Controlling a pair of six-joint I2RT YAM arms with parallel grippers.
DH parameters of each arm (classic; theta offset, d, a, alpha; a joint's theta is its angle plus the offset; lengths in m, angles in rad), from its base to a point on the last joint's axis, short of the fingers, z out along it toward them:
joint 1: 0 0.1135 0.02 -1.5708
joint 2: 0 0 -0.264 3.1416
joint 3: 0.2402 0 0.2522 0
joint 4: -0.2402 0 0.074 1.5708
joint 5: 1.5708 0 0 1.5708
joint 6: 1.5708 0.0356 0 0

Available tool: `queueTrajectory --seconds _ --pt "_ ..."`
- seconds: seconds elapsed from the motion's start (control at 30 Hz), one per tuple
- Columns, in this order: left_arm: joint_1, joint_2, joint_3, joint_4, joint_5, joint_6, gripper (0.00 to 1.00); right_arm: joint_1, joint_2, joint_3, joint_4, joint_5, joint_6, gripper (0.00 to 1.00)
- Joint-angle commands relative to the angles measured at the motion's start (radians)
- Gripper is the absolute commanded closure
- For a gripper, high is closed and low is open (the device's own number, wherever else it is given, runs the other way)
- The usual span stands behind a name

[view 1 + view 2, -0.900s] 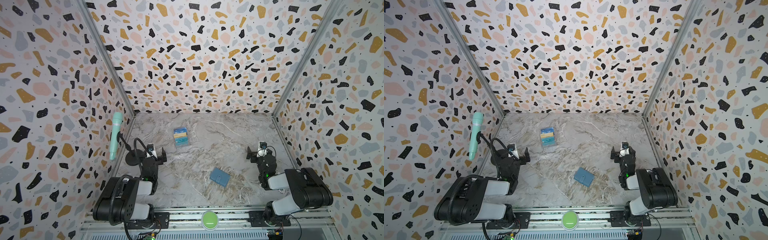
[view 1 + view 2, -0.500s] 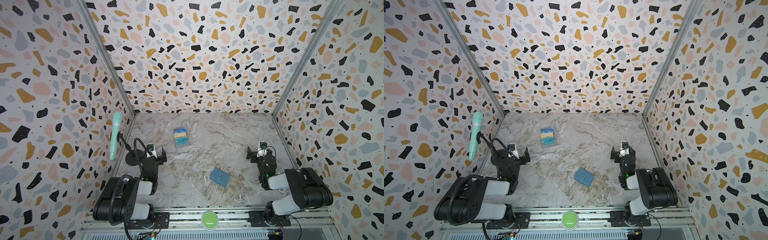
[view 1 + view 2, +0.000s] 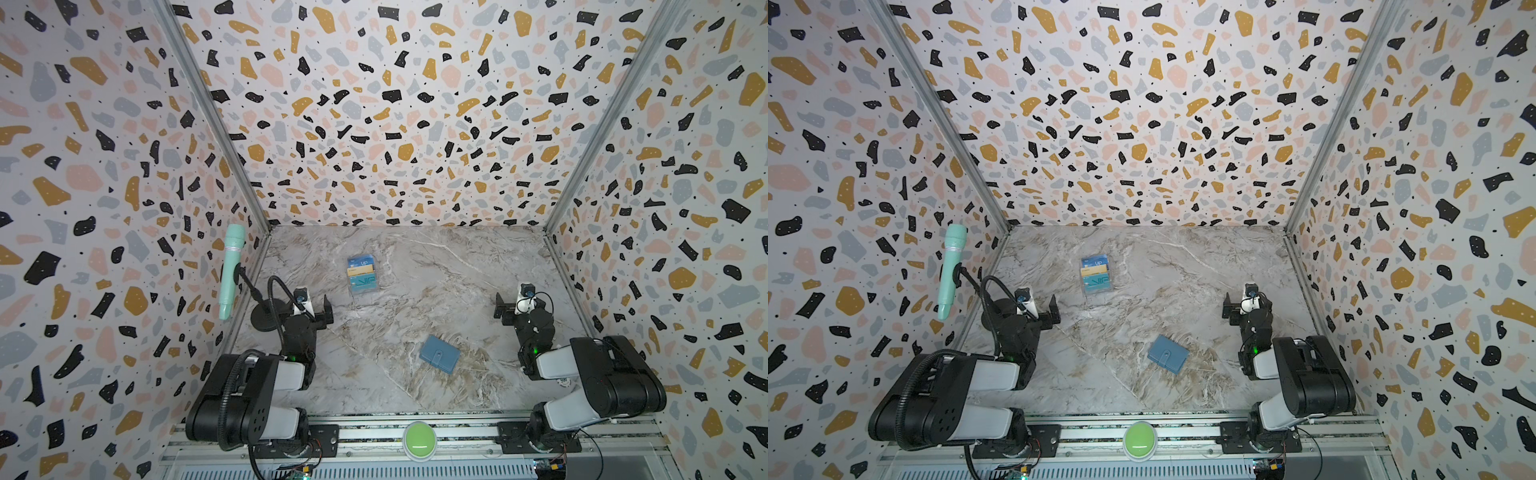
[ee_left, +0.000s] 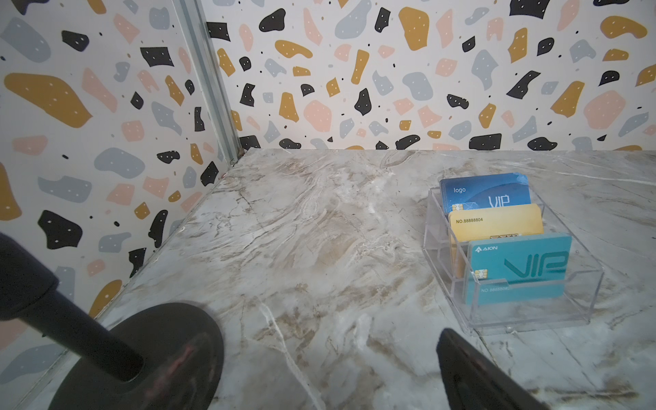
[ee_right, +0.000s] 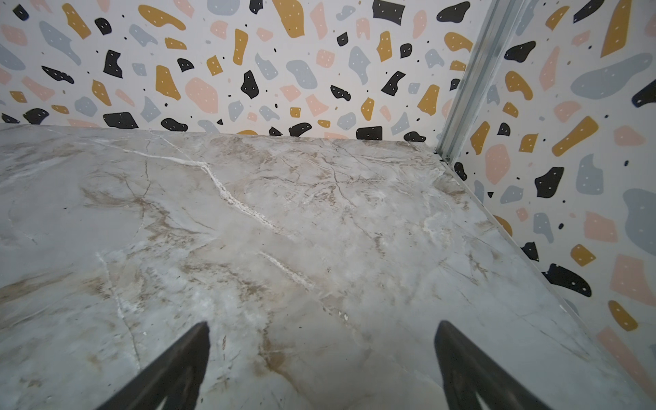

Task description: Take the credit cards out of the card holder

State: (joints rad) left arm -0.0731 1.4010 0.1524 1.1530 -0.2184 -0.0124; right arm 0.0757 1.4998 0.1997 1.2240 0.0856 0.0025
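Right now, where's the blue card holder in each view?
In a top view: card holder, closed, near the front, right of centre.
In a top view: card holder, near the front, just right of centre.
Left wrist: not in it.
Right wrist: not in it.
Landmark: clear rack, behind the holder; absent only from right wrist.

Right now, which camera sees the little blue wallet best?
The top views: both show the whole blue wallet lying closed on the marble table, snap tab on top. Neither wrist view shows it; the left wrist sees the clear card rack instead.
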Motion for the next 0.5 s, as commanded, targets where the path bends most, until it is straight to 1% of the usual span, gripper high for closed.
queueTrajectory --seconds 0.0,0.33,0.47 --pt "0.004 -0.007 0.015 0.041 -0.006 -0.003 0.0 -0.004 -0.016 0.015 -0.004 -0.01 0.009 0.01" --pt "0.004 -0.007 0.015 0.037 -0.032 -0.012 0.0 -0.004 -0.016 0.016 -0.005 -0.01 0.004 0.01" --pt "0.0 -0.006 0.016 0.034 -0.077 -0.023 0.0 0.007 -0.015 0.017 -0.007 0.013 0.0 0.01"
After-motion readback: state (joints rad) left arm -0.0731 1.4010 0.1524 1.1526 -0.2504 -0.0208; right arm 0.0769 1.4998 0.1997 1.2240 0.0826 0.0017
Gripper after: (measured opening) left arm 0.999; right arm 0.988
